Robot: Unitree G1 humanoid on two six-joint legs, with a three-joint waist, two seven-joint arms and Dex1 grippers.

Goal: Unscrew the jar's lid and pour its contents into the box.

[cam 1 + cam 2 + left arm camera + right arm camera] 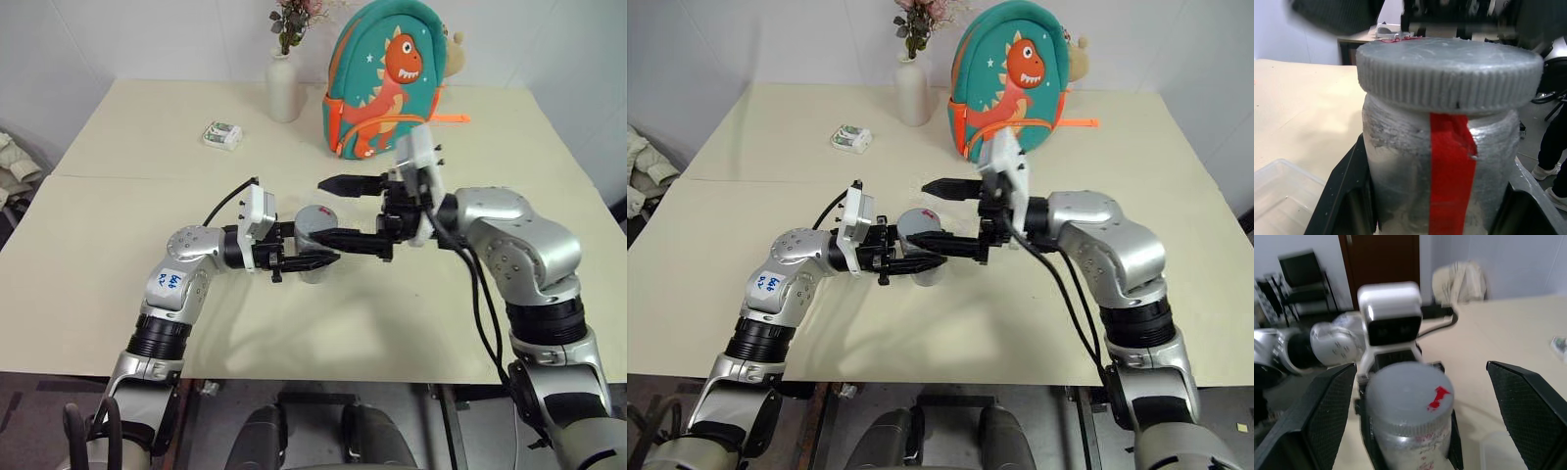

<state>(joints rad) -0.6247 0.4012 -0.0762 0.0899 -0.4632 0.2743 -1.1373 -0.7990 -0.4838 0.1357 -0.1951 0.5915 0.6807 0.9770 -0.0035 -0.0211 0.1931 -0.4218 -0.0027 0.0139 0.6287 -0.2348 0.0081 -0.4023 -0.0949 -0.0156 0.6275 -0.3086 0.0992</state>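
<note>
jar [313, 257] upright, lid [1409, 398] on top | left hand [312, 259] clamped on jar | right hand [338, 211] spread wide

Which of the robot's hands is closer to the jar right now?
Left: the left gripper is clamped on the jar. The right gripper is open, its fingers either side of the lid, not touching.

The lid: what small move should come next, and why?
Probably close the right gripper on the lid. The left gripper is shut on the jar, the lid still sits on it, and the right fingers stand open on either side of the lid without touching it.
</note>
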